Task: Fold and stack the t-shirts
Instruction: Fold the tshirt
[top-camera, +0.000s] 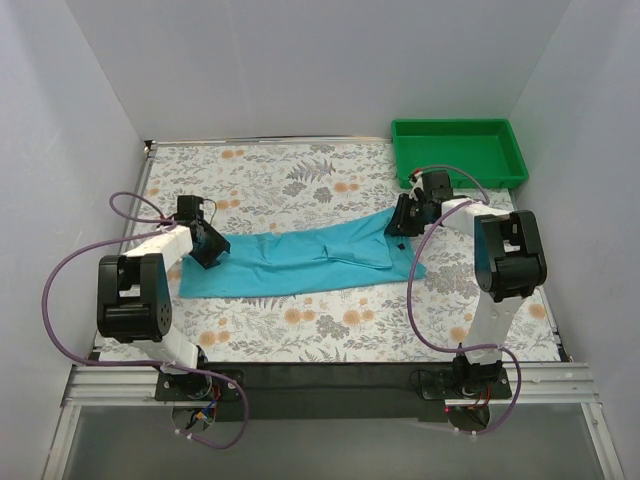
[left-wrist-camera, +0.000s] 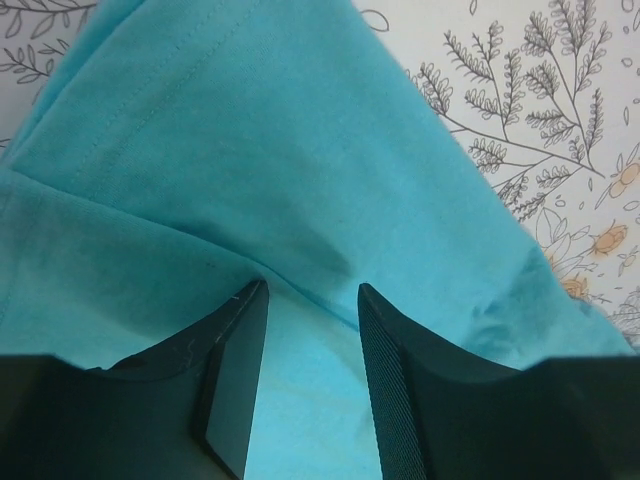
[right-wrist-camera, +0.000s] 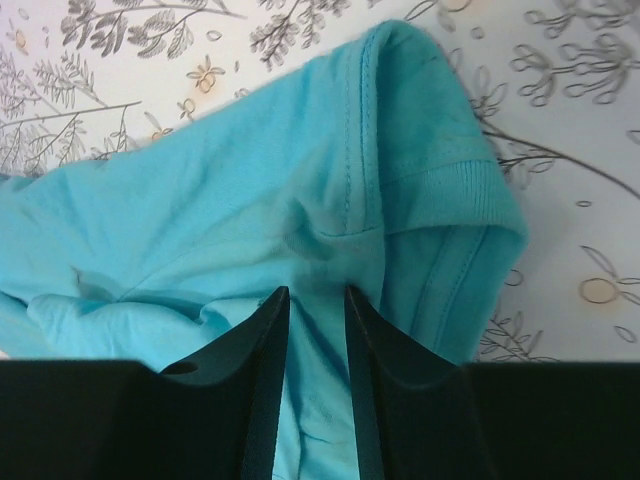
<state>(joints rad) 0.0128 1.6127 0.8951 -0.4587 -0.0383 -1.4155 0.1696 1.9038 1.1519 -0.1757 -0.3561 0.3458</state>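
Shirt lies stretched between our left gripper and right gripper, each open over one end, though we cannot make out its buttons.

A green plastic tray sits at the upper right of the frame, on a tablecloth printed with flowers and leaves. Plain white walls close in three sides. A metal rail runs along the bottom.

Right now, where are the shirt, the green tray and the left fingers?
shirt (top-camera: 300, 260): top view, middle of the cloth.
green tray (top-camera: 455, 152): top view, bare floor.
left fingers (left-wrist-camera: 390, 400): left wrist view, the ribbed pad.
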